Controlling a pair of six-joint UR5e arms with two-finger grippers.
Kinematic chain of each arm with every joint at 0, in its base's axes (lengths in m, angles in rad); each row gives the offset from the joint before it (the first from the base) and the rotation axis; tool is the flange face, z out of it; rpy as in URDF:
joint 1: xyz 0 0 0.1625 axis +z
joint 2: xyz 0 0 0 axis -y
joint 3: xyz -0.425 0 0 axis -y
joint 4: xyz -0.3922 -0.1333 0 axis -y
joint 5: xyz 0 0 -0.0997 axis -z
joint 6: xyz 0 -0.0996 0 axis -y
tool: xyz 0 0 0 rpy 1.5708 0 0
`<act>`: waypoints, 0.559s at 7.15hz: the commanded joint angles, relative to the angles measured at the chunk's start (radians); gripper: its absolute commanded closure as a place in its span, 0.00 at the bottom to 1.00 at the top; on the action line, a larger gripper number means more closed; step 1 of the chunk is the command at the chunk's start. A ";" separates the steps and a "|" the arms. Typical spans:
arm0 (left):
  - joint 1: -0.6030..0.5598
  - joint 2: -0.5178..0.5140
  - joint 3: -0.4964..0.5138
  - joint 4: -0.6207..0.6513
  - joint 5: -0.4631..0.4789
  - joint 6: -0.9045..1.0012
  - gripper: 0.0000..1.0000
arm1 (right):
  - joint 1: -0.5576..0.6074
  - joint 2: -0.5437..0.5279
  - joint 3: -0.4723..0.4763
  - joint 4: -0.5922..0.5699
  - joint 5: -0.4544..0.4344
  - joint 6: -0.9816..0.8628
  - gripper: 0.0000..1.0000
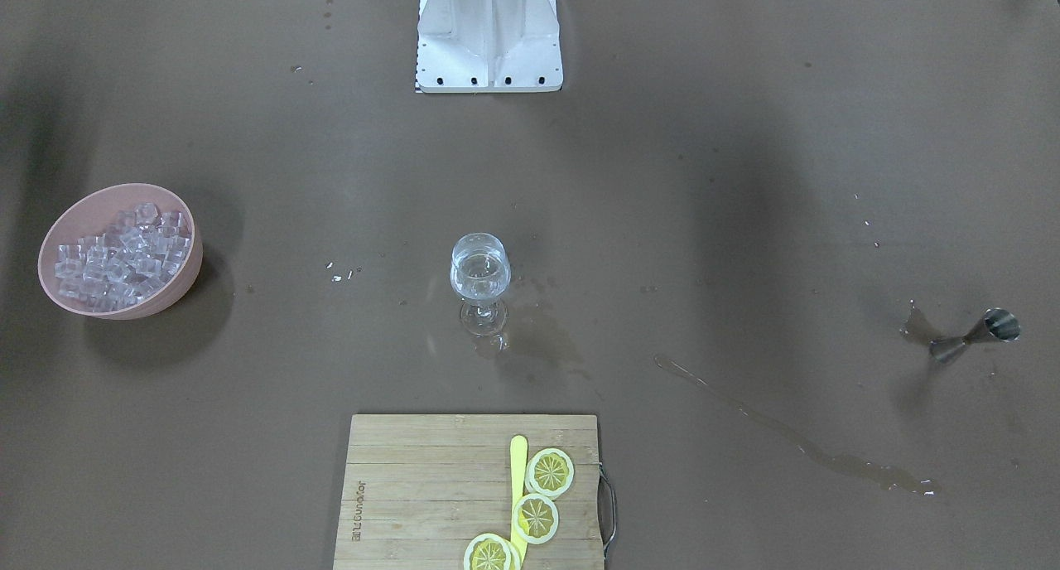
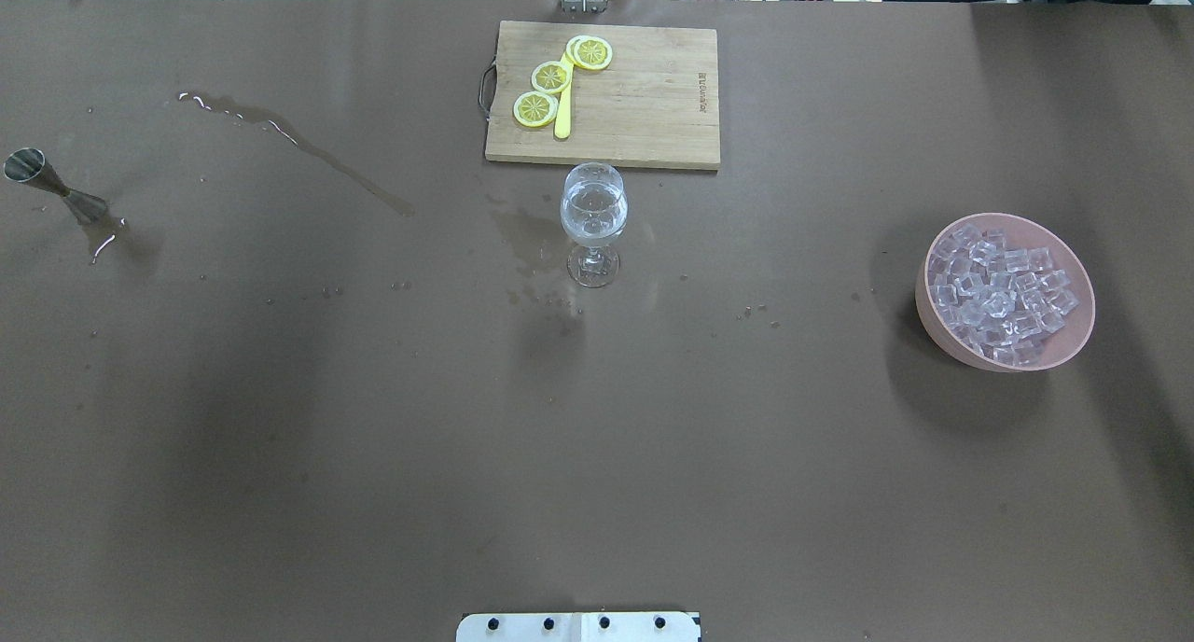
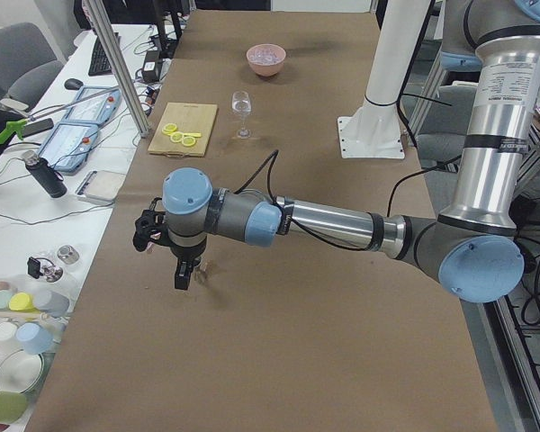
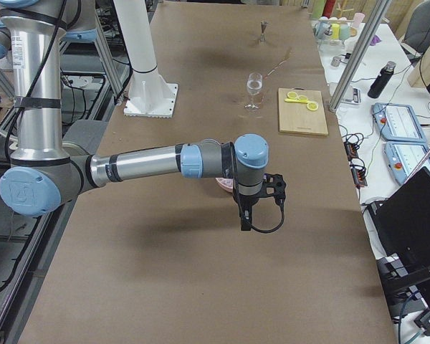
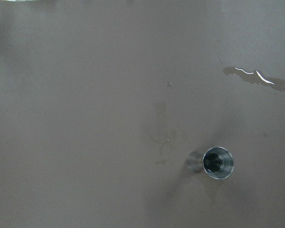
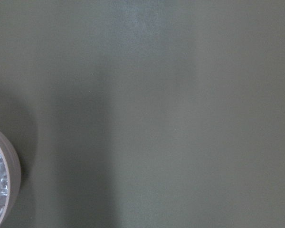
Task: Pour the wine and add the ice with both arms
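Observation:
A clear wine glass (image 1: 479, 276) stands at mid-table with a little water-clear wine in its bowl; it also shows in the overhead view (image 2: 593, 215). Glossy ice cubes (image 2: 1003, 292) fill a pink bowl (image 2: 933, 329) on the robot's right. A steel jigger (image 2: 51, 187) stands on the far left, and shows from above in the left wrist view (image 5: 217, 162). My left gripper (image 3: 184, 274) hangs above the table near the jigger. My right gripper (image 4: 245, 221) hangs beside the bowl, whose rim (image 6: 14, 171) shows in the right wrist view. I cannot tell whether either is open or shut.
A bamboo cutting board (image 2: 644, 110) with three lemon slices (image 2: 551, 76) and a yellow knife lies beyond the glass. Wet streaks (image 2: 298, 147) cross the brown table on the left, with drops around the glass. The white robot base (image 1: 489, 36) is at the near edge.

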 commanded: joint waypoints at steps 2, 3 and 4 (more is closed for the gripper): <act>0.024 0.031 -0.052 -0.007 0.027 -0.004 0.02 | 0.008 0.004 0.008 -0.001 -0.001 0.001 0.00; 0.024 0.028 -0.049 -0.039 0.027 -0.039 0.02 | 0.008 0.004 0.024 -0.003 0.001 0.007 0.00; 0.024 0.018 -0.049 -0.077 0.026 -0.078 0.02 | 0.008 0.003 0.038 -0.009 0.004 0.017 0.00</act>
